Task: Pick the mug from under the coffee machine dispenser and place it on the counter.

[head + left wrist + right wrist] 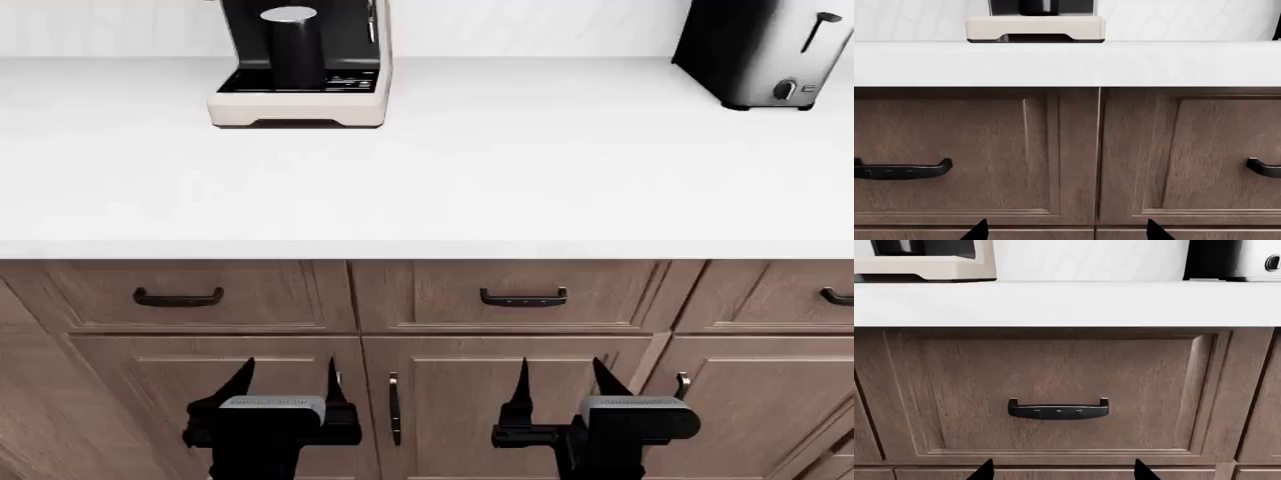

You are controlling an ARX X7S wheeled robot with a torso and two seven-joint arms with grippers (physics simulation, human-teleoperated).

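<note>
The black mug (292, 48) stands upright on the drip tray in the recess of the cream-white coffee machine (302, 108) at the back left of the white counter (441, 170). Its base shows in the left wrist view (1039, 6). My left gripper (287, 382) is open and empty, low in front of the cabinet doors, well below the counter edge. My right gripper (561, 380) is open and empty at the same height, to the right. In both wrist views only the fingertips (977, 231) (984, 471) show, facing the brown drawer fronts.
A black and silver toaster (758, 50) stands at the counter's back right. Brown drawers with dark handles (523, 297) run under the counter's front edge, with cabinet doors below. A white wall backs the counter.
</note>
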